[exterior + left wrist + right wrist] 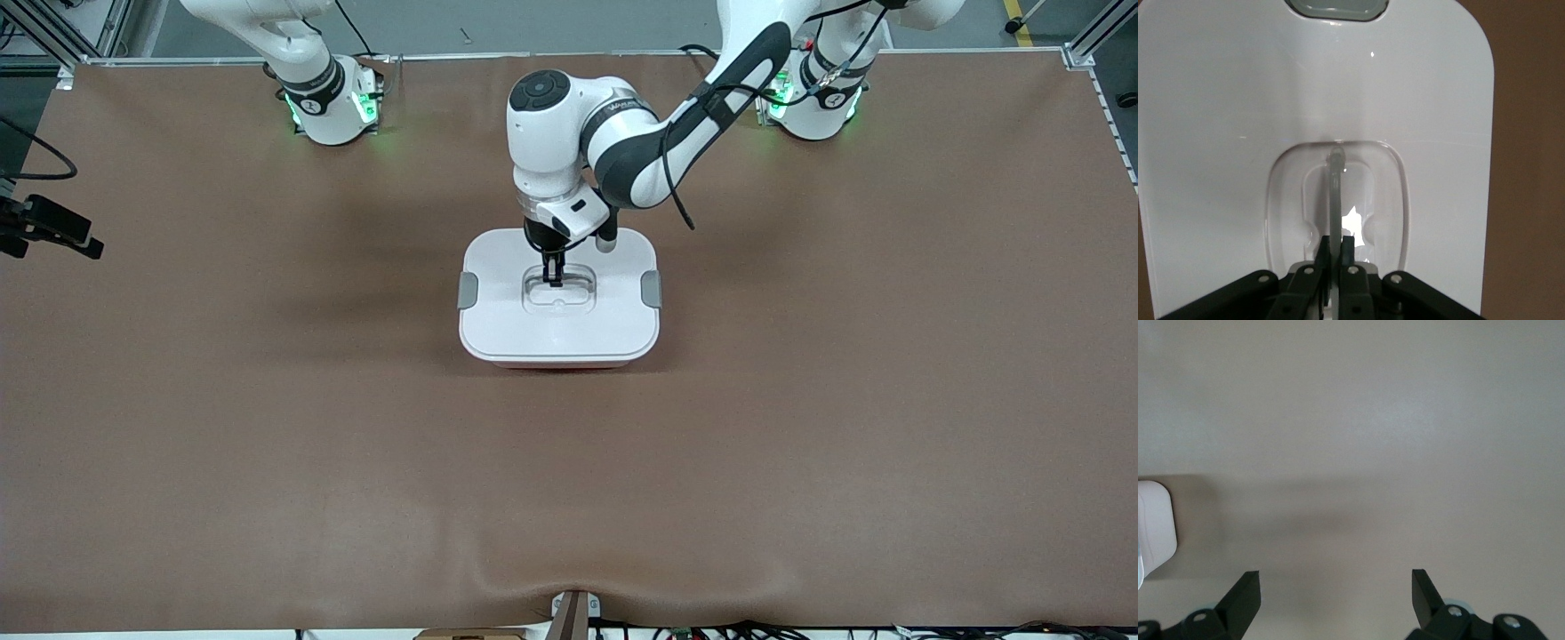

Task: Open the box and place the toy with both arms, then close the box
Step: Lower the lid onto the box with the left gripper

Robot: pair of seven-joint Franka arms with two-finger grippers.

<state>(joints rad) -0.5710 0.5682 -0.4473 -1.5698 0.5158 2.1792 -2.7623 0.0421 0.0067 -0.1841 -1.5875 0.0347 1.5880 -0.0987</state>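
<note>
One box [559,298] sat mid-table, nearer the robots' edge than the camera's. Its white lid [560,324] looked stiff, light and slick, best lifted by the one clear handle [1336,193]; two grey clips [468,291] flanked it. The left gripper [554,277] was clenched on that handle. The right gripper [1336,590] waited, released, over bare table. No toy showed.

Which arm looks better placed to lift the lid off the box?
The left. Its gripper is already shut on the lid's handle atop the box; the right gripper hangs open over bare table.
</note>
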